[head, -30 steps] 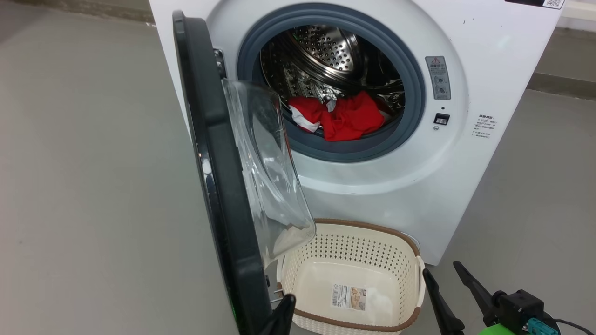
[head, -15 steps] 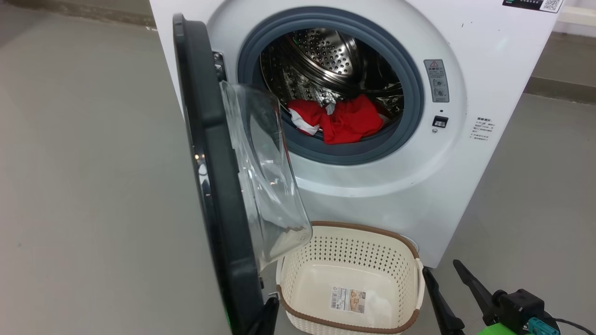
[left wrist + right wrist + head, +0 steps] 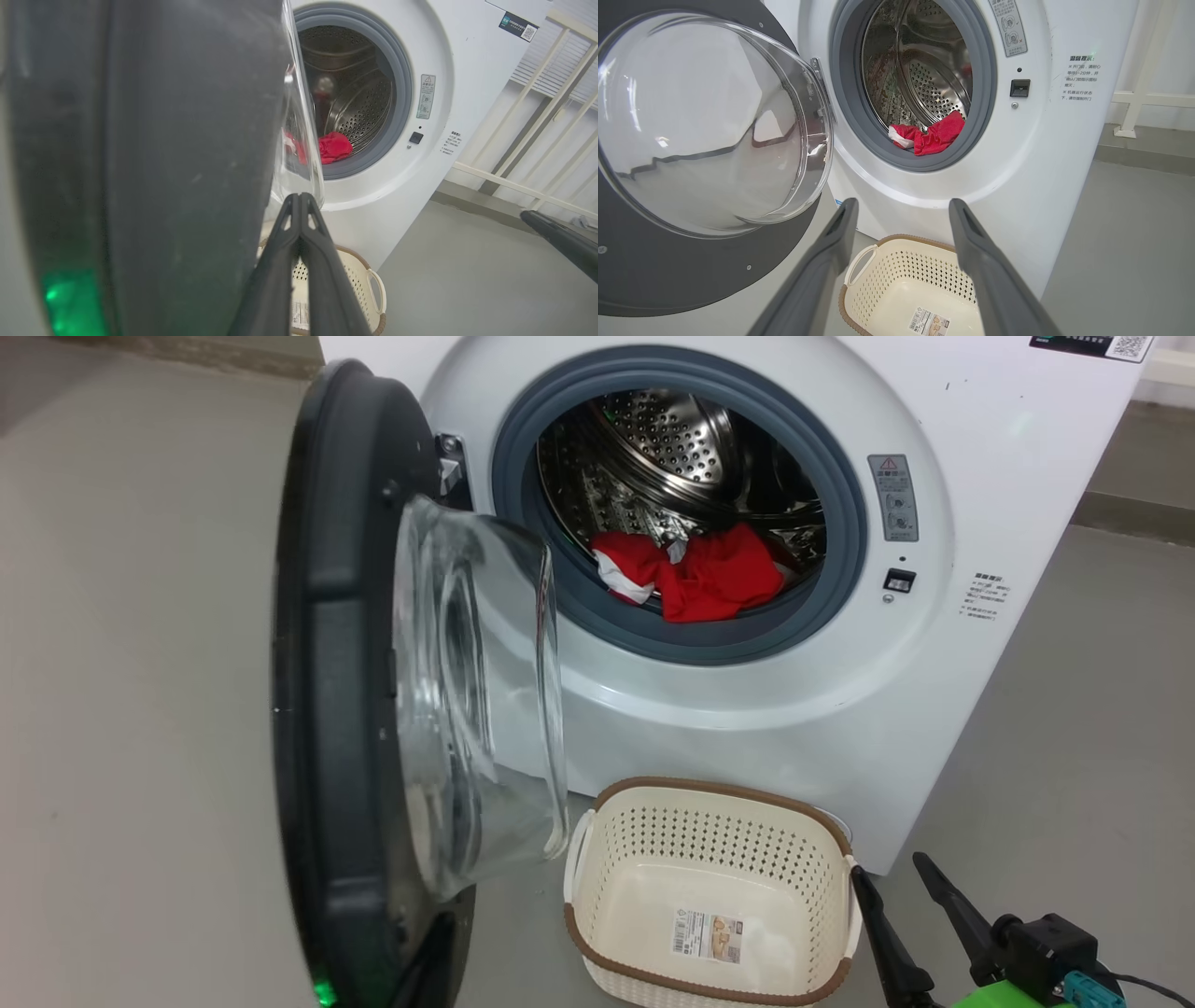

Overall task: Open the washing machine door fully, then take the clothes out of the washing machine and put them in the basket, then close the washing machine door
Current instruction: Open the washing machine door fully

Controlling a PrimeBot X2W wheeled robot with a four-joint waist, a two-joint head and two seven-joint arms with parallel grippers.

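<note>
The washing machine door [image 3: 336, 709] stands swung well out from the washing machine [image 3: 934, 663]. The clothes [image 3: 700, 579] lie inside the drum [image 3: 653, 439], at its front lip. The basket [image 3: 719, 787] sits on the floor just before the machine's front, below the opening. The left gripper [image 3: 299, 198] has its fingers pressed together, holding nothing, beside the door's lower rim; whether they touch it cannot be told. The right gripper [image 3: 903, 205] has its fingers spread and empty, near the basket.

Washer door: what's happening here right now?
The left fingers, shut, sit close by the inner side of the open door, apparently pushing it wide. The red clothes lie in the washer; the basket below is empty. The right fingers hang open beside the basket, holding nothing.
</note>
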